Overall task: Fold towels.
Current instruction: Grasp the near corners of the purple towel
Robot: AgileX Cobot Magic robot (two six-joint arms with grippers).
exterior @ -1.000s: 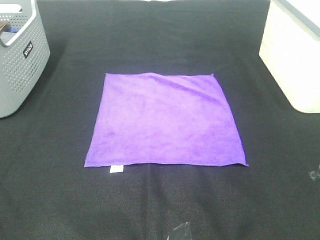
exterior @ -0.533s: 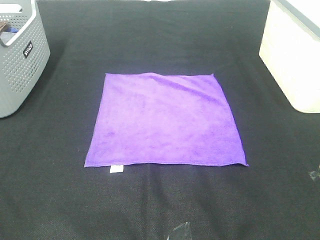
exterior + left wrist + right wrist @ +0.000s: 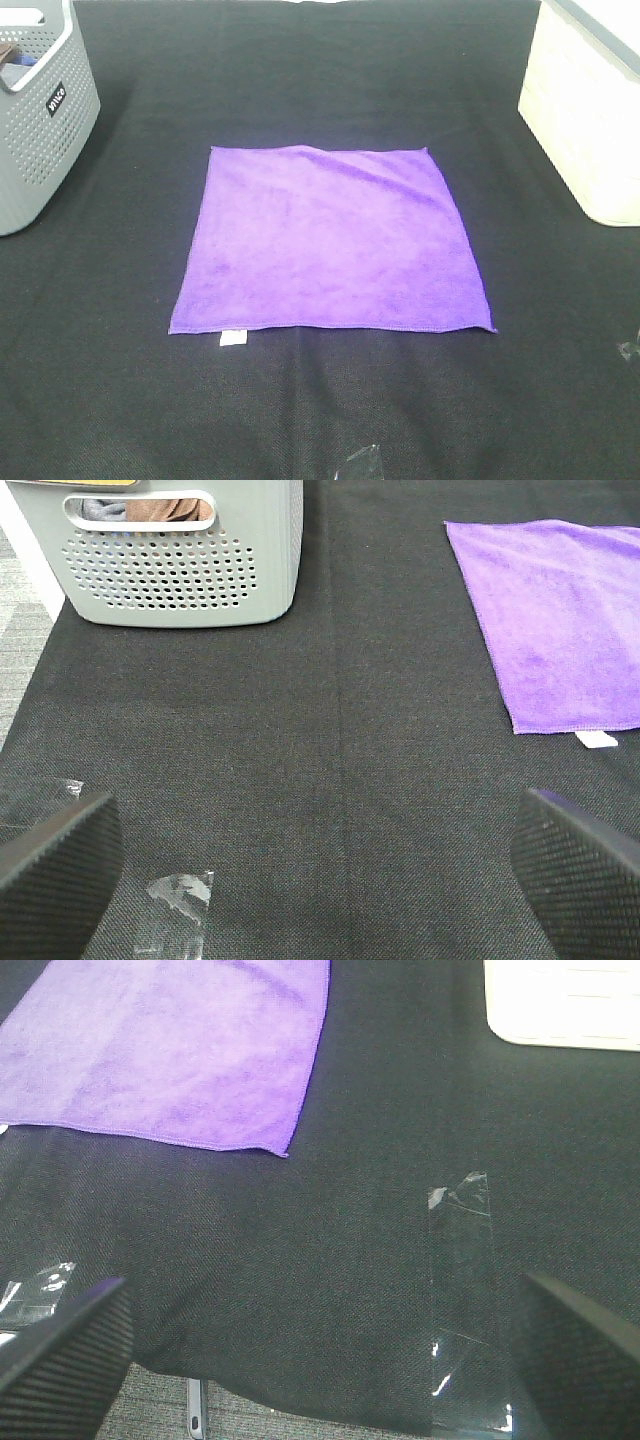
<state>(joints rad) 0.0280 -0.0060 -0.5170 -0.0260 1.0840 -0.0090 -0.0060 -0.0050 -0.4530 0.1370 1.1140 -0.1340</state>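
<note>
Purple towel [image 3: 330, 240] lies flat, white tag [image 3: 232, 339] at near-left corner.

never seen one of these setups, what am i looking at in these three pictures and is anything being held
It is a robot with two arms, each ending in a pincer. One picture comes from a camera mounted high, looking down on a black table. The other two come from wrist cameras: the dark textured shapes in them belong to the left pincer and right pincer, both open, holding nothing. A purple towel lies flat and unfolded in the middle, a grey basket on its left and a cream bin on its right.
</note>
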